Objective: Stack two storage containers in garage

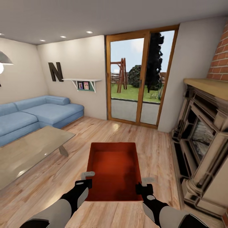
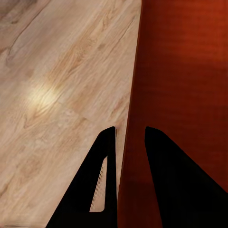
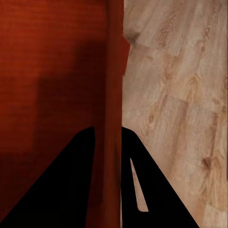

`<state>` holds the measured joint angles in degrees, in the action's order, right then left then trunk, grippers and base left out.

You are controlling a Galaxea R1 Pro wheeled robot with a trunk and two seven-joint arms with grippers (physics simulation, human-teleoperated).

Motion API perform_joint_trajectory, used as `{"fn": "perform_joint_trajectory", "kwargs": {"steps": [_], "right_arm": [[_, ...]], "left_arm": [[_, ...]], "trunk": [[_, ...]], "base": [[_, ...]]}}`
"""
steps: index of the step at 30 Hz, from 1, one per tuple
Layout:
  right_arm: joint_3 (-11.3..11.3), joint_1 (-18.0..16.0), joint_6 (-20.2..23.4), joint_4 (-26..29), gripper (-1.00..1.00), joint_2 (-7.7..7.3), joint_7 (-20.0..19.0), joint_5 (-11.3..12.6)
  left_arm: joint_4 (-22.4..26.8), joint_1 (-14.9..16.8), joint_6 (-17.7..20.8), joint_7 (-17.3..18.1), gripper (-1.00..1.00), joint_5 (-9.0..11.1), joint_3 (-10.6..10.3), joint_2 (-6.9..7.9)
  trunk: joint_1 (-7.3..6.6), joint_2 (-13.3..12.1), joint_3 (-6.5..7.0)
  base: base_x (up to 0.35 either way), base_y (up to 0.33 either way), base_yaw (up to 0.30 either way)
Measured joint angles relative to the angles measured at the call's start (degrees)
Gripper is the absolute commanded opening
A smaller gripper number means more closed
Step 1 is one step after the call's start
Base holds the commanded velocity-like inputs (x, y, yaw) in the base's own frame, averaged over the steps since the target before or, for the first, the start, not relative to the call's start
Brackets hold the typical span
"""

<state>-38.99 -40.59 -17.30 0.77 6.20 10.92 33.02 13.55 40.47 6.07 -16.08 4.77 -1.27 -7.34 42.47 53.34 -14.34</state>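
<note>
1. An orange-red storage container [image 1: 114, 171] is sitting in front of the robot in the head view, a lidless rectangular box with thin straight walls and a flat bottom that is showing faint fine ribbing in the wrist views.
2. The left gripper [image 2: 129, 142] is straddling the container's left wall, one dark finger outside and one inside, the jaws standing narrowly apart with the thin wall [image 2: 130, 118] between them.
3. The right gripper [image 3: 108, 137] is doing the same on the right wall [image 3: 114, 95], its two black fingers closing in on either side of the wall so that it is pinched between them.
4. The light wood-plank floor [image 1: 158, 148] is spreading beneath the box, glossy, with visible grain and a soft light patch.
5. The living room is showing a blue sofa [image 1: 38, 114] at the left, a glass-topped low table [image 1: 28, 152] just beside the container's left side, and a carved fireplace surround [image 1: 202, 139] with red brick [image 1: 220, 60] above at the right.
6. A wood-framed glass door [image 1: 139, 79] is facing the robot, opening onto a garden view.
7. Open planks are lying ahead between table and fireplace, a clear lane running toward the door; the fireplace base is standing near the right arm.
</note>
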Motion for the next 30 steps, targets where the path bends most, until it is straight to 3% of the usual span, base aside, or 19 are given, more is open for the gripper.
{"fn": "perform_joint_trajectory", "kwargs": {"steps": [30], "right_arm": [[-0.1,0.0,0.0,0.0,-1.0,0.0,-0.1,0.2]], "left_arm": [[0.0,0.0,0.0,0.0,-1.0,0.0,0.0,0.0]], "trunk": [[0.0,0.0,0.71]], "base": [[0.0,0.0,0.3]]}}
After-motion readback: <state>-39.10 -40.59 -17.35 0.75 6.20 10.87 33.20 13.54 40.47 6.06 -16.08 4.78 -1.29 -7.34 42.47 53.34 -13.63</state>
